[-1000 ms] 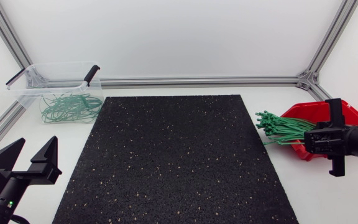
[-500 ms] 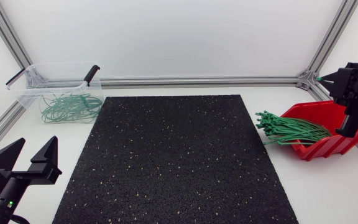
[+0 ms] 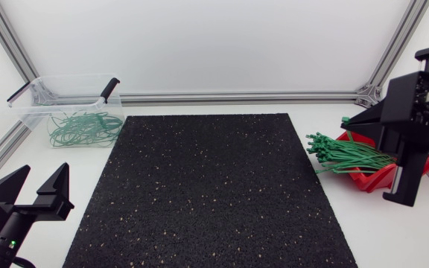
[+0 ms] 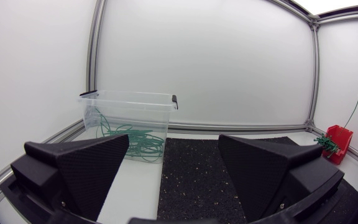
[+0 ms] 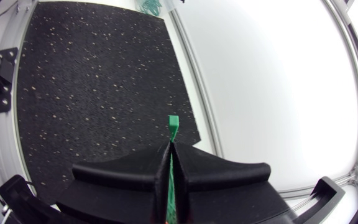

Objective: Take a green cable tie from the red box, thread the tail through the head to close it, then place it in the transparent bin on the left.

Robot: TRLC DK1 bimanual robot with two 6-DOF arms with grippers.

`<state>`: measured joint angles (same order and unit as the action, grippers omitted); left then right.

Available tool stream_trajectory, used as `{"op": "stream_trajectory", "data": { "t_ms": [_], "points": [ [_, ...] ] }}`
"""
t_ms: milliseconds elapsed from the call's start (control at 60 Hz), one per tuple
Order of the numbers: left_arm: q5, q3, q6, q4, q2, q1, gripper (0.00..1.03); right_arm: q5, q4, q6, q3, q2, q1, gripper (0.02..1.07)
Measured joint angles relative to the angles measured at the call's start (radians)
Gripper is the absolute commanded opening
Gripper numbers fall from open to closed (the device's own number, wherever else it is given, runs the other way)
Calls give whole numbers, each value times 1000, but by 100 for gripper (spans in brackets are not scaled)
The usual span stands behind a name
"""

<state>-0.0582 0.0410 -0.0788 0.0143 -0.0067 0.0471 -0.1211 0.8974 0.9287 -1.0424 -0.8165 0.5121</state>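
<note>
Right end effector (image 5: 170, 148) raised over red box (image 3: 368, 181), pinching a green cable tie (image 5: 173, 123); left end effector (image 3: 42, 173) spread

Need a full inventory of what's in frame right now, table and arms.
transparent bin: 1, clear with black handles, far left of table
closed ties: tangle, count unclear, green, inside the transparent bin
mat: 1, black speckled, table centre
red box: 1, red, right side, partly behind the right arm
loose cable ties: bundle, green, sticking out of the red box toward the mat
held cable tie: 1, green, head poking past the right pincer's fingertips
table: 1, white
left pincer: black, open, near left
right pincer: black, shut on the held cable tie, above the red box
</note>
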Motion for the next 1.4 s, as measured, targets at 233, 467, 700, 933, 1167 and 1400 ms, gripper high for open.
{"op": "stream_trajectory", "data": {
  "t_ms": [233, 467, 700, 933, 1167, 1400],
  "points": [
    [0, 0, 0, 0, 0, 2, 100, 102, 168, -282, -103, -119, 183, 8],
    [2, 0, 0, -2, 0, 2, 100, 374, 212, -469, -163, -255, 156, 8],
    [25, 0, 0, -6, 0, 2, 100, 705, 262, -573, -228, -385, 29, 8],
    [39, 0, 0, -10, 0, 30, 100, 920, 263, -631, -238, -443, -50, 8],
    [48, 0, 0, -10, 0, 88, 100, 1049, 262, -670, -239, -494, -80, 8],
    [138, 39, -19, -89, 0, 91, 100, 1136, 262, -721, -281, -544, -84, 8]
  ]
}}
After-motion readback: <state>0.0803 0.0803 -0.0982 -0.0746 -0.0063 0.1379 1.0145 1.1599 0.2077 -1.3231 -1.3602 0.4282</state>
